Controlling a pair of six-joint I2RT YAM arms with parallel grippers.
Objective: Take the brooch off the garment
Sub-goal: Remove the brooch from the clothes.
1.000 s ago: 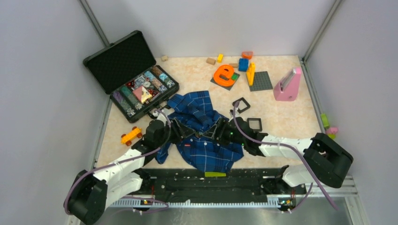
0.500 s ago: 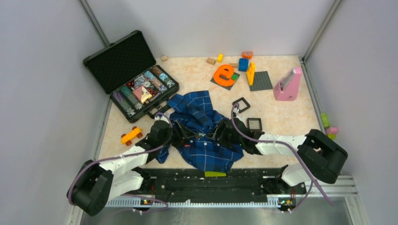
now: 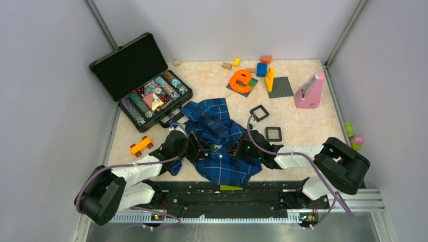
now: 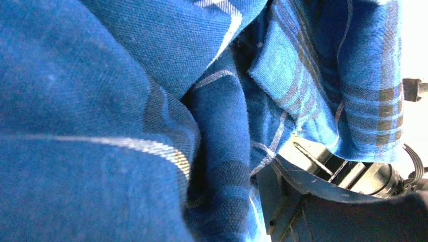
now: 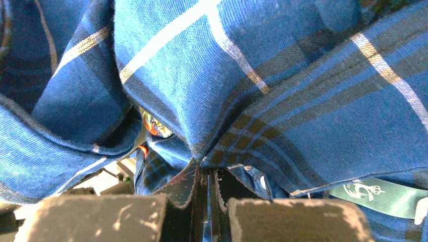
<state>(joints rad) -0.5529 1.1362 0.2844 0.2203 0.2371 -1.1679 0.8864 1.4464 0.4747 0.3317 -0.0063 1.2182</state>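
On the beige table (image 3: 313, 121) the right tool (image 5: 208, 176), earlier spread, now pinches the garment (image 5: 303, 75); left tool (image 3: 196, 147) unclear.

The dark blue plaid shirt (image 3: 222, 166) lies crumpled between the left claw (image 3: 194, 147) and right claw (image 5: 207, 175), one fold puckered at the right claw's closed tips. The brooch is partly visible.
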